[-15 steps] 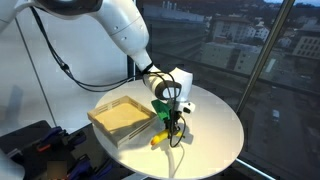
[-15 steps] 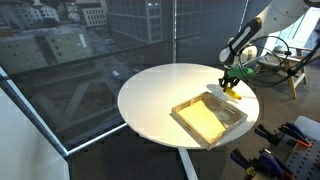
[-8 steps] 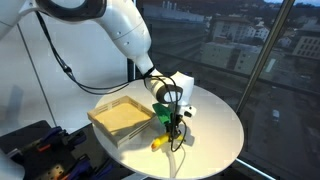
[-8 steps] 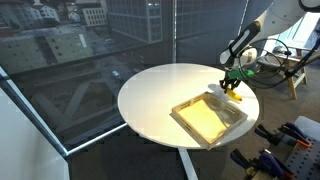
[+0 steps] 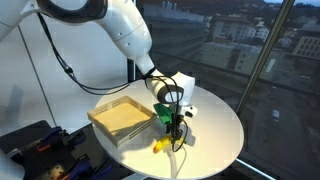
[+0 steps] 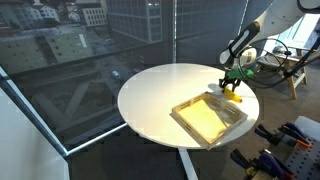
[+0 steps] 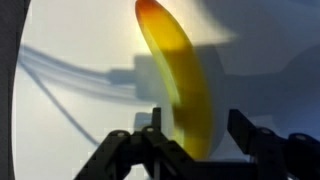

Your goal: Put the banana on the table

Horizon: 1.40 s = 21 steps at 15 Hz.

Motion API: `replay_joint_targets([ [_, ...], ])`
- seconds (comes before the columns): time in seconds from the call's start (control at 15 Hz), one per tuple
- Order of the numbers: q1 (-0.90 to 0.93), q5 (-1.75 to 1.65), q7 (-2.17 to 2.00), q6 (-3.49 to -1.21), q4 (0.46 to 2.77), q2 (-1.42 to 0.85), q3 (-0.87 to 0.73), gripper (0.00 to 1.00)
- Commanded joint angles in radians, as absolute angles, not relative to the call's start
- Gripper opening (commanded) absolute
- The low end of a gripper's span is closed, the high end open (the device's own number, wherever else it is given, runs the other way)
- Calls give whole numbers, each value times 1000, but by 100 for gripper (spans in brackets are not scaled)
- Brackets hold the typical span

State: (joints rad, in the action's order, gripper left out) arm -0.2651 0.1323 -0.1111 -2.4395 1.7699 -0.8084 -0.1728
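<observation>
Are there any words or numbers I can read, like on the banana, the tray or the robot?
None can be read in any view.
The banana: no sticker or label shows.
The tray, the table and the gripper: no writing shows; any tiny marks are too blurred to read.

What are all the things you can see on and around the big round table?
small curved yellow banana: one, yellow, on the table beside the tray, below the pincer
large round white table: one, white, by the window
shallow square beige tray: one, beige, on the table
white robot arm: one, white, reaching over the table
pincer: one, black, open, above the banana
</observation>
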Motion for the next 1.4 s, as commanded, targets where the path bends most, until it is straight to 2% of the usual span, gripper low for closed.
replay_joint_targets([
  [0.0, -274, 136, -112, -2407, 1739, -817, -172, 99],
  [1.33, -265, 129, -119, -2339, 1716, -719, -182, 100],
])
